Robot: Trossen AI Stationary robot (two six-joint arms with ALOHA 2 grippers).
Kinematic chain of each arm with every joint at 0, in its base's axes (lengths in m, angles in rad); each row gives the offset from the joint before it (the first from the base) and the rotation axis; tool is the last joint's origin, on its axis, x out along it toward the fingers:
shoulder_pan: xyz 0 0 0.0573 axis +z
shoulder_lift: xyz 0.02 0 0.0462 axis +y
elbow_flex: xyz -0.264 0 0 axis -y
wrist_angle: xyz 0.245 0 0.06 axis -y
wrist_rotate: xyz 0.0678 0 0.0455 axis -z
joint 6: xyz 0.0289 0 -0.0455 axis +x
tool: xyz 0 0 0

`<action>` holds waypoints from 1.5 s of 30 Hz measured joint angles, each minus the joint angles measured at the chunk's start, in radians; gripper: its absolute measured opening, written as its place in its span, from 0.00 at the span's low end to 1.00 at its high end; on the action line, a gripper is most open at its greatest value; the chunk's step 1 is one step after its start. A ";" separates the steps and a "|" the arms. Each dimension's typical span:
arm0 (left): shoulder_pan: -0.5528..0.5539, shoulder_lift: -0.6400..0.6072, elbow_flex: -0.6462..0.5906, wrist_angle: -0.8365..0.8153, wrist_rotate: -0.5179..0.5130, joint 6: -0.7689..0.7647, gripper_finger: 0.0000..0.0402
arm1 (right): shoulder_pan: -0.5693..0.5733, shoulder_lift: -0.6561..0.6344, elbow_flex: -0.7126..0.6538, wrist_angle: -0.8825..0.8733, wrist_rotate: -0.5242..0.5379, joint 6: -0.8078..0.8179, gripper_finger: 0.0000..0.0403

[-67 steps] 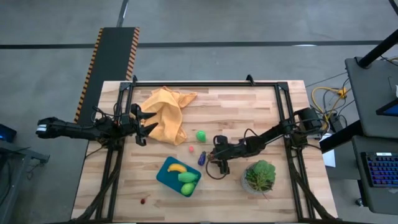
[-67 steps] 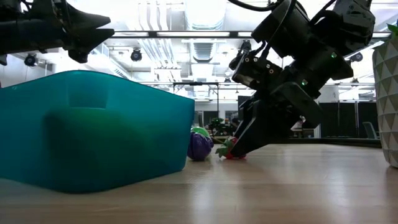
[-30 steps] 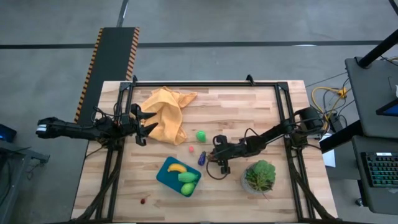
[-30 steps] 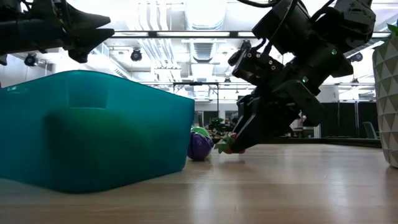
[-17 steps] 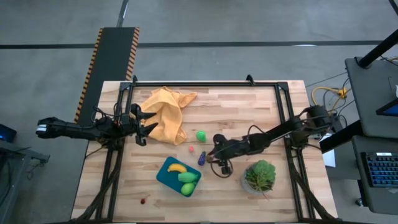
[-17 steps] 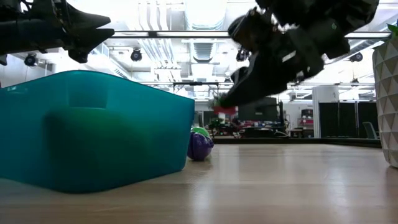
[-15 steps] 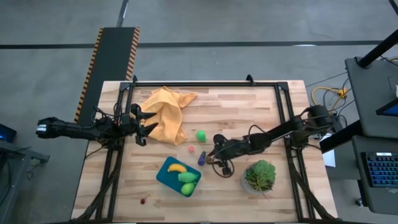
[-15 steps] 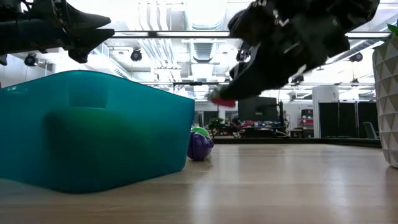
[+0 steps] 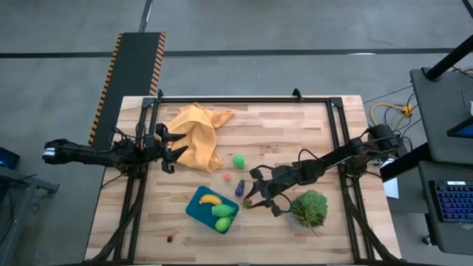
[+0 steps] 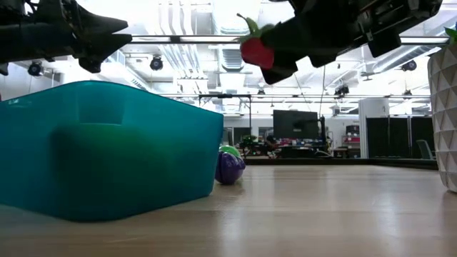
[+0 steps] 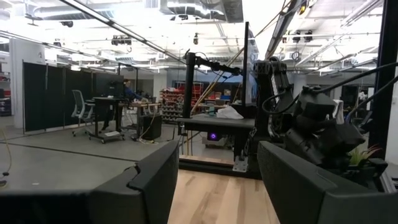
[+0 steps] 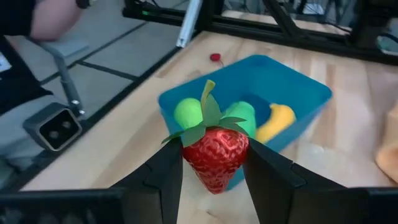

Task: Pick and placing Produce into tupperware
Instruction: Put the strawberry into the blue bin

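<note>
My right gripper (image 9: pixel 247 201) is shut on a red toy strawberry (image 12: pixel 214 155) with a green leaf cap, high above the table in the low view (image 10: pixel 257 48). It hangs just right of the teal tupperware (image 9: pixel 199 210), which holds a yellow banana (image 9: pixel 210 199) and two green ovals (image 9: pixel 222 211). A purple eggplant (image 9: pixel 240 188), a pink piece (image 9: pixel 228 176) and a green piece (image 9: pixel 239 160) lie on the table. My left gripper (image 9: pixel 170 151) waits open at the left edge. My right gripper pinches the strawberry's two sides (image 12: pixel 235 155) between its two fingers (image 12: pixel 163 177), near their free ends. The fingers slant slightly downward from the table's right, toward the tupperware. The strawberry is lifted clear of the table, its leaf cap up and its tip down.
An orange-yellow cloth (image 9: pixel 198 137) lies crumpled at the far left. A leafy plant in a whitish patterned pot (image 9: pixel 309 208) stands close by the right arm. A small red piece (image 9: pixel 171 238) lies near the front edge. Bare wood stretches along the far right.
My right gripper has risen from the table with the strawberry, which now hangs well clear of the wood. It has tipped from pointing steeply down to nearly level and shifted a little toward the tupperware.
</note>
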 joint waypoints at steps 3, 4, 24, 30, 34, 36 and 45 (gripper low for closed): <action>0.000 0.001 0.000 0.000 0.000 0.000 0.51 | 0.000 0.000 0.000 0.004 -0.010 -0.003 0.36; 0.000 0.001 0.000 0.000 0.000 0.000 0.51 | 0.000 0.001 0.000 0.003 -0.010 -0.003 0.36; 0.000 0.001 0.000 0.000 -0.004 0.024 0.51 | 0.031 0.003 0.006 0.133 -0.035 0.016 0.36; 0.000 0.005 0.000 0.000 -0.005 0.024 0.51 | 0.042 0.007 0.029 0.143 -0.034 0.009 0.36; 0.000 0.010 0.000 0.001 -0.009 0.024 0.51 | 0.044 0.038 0.062 0.148 -0.031 0.014 0.36; 0.000 0.010 0.000 0.000 -0.013 0.024 0.51 | 0.044 0.064 0.081 0.145 -0.030 0.016 0.36; 0.000 0.010 0.000 0.000 -0.020 0.024 0.51 | 0.044 0.208 0.219 0.105 -0.027 0.029 0.36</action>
